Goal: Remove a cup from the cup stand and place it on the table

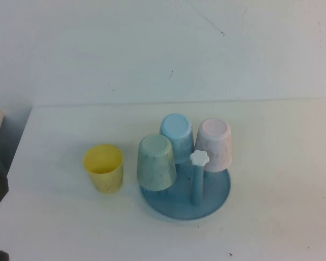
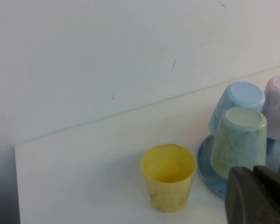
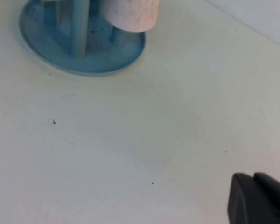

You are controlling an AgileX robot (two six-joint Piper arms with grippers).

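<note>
Yellow cup (image 1: 104, 168) stands upright on the table (image 1: 271, 163), mouth up, just beside the cup stand (image 1: 217, 198) on the robot's left and apart from its rim; nothing touches it; in the left wrist view the same cup (image 2: 168, 177) sits on bare tabletop (image 2: 84, 168) near the stand's blue dish (image 2: 206, 163), with the table's far edge running along the wall behind it.

Three cups hang upside down on the stand's pegs: a pale green cup (image 1: 156, 162) on the side nearest the yellow one, a light blue cup (image 1: 177, 136) toward the far edge, a pink cup (image 1: 216, 144) on the right; one peg (image 1: 197, 182) at the near side of the dish is bare, topped by a white flower knob (image 1: 198, 158).

The left gripper shows in part at the left edge of the high view; it appears as dark finger ends at the corner of its wrist view, near the green cup (image 2: 239, 142) and lying close together with only a thin seam between them, holding nothing; the right gripper (image 3: 257, 198) shows likewise as a dark tip high over plain tabletop (image 3: 154, 121), well apart from the stand (image 3: 126, 53) and the pink cup (image 3: 133, 14), its fingers also close together and empty.
</note>
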